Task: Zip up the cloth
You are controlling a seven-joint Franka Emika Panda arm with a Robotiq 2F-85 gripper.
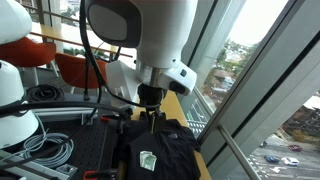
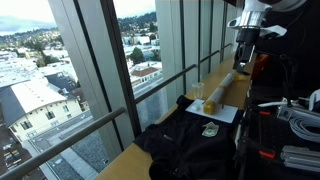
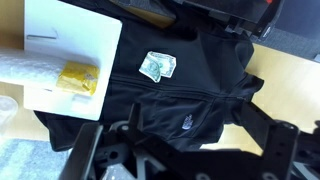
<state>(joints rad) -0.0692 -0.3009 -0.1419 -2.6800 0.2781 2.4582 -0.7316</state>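
Across the centre of the wrist view, the cloth is seen lying spread out on the worktop, black, with a pale greenish banknote on its front. At upper left, the yellow-taped end of a roll lies on a white sheet. Along the lower edge, the claw is spread wide, with nothing gripped.

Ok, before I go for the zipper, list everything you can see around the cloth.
cloth: one, black, spread out mid-scene
banknote: one, pale greenish-white, on the cloth's front
sheet: one, white, beside the cloth
tape: yellow, around the roll's end
roll: one, whitish, by the sheet's edge
mat: one, black grid, beside the cloth
cables: a bundle, pale grey, by the mat
table: one, light wood, under the cloth
gripper: one, dark, open, above the cloth
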